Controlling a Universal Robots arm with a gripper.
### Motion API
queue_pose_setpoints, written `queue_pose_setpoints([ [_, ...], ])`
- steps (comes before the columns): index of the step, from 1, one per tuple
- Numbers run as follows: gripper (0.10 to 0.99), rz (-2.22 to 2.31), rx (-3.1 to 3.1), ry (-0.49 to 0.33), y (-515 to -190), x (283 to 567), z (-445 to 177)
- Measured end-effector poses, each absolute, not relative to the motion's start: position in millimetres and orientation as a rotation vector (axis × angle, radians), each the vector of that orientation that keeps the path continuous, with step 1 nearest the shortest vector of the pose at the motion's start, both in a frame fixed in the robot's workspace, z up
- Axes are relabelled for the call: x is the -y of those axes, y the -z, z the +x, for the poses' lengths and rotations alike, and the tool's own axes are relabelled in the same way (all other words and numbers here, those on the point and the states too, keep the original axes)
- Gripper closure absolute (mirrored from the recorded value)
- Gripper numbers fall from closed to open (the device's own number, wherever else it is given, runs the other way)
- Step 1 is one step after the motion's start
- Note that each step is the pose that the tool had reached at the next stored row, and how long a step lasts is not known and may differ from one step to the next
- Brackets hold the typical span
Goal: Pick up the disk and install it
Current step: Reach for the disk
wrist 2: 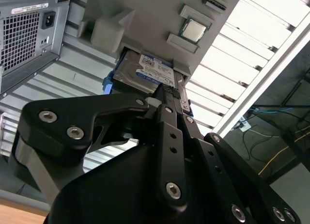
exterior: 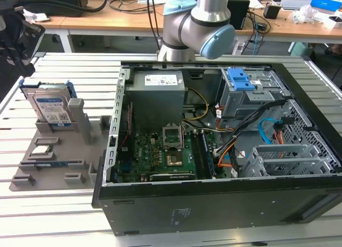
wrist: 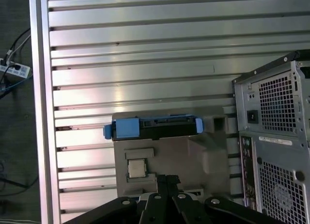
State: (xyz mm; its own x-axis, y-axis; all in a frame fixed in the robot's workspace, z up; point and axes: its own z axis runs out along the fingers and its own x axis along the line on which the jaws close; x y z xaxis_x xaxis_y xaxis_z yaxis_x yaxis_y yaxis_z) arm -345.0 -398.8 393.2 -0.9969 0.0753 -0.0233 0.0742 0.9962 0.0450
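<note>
The disk (exterior: 51, 108), a silver drive with a white-and-blue label in a blue carrier, stands on edge in a slot of the grey holder (exterior: 59, 164) at the exterior view's left. In both wrist views it shows past the fingertips: blue top edge (wrist: 160, 127) in the first, label side in the second. My gripper (exterior: 21, 41) hangs above and behind the disk, apart from it. Its black fingers (wrist 2: 169, 95) lie together with nothing between them, tips meeting (wrist: 167, 179).
The open computer case (exterior: 214, 207) fills the exterior view's middle and right, with a grey drive cage and blue latch (exterior: 240, 81) at its back. A small square processor chip (exterior: 44, 149) lies in the holder. The slatted metal table (wrist: 145, 54) surrounds everything.
</note>
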Motion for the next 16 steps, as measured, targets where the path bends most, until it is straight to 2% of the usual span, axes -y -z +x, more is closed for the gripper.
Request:
queue_pose_setpoints([
  [16,0.980,0.117,-3.114,-0.069,-393,391,-379],
])
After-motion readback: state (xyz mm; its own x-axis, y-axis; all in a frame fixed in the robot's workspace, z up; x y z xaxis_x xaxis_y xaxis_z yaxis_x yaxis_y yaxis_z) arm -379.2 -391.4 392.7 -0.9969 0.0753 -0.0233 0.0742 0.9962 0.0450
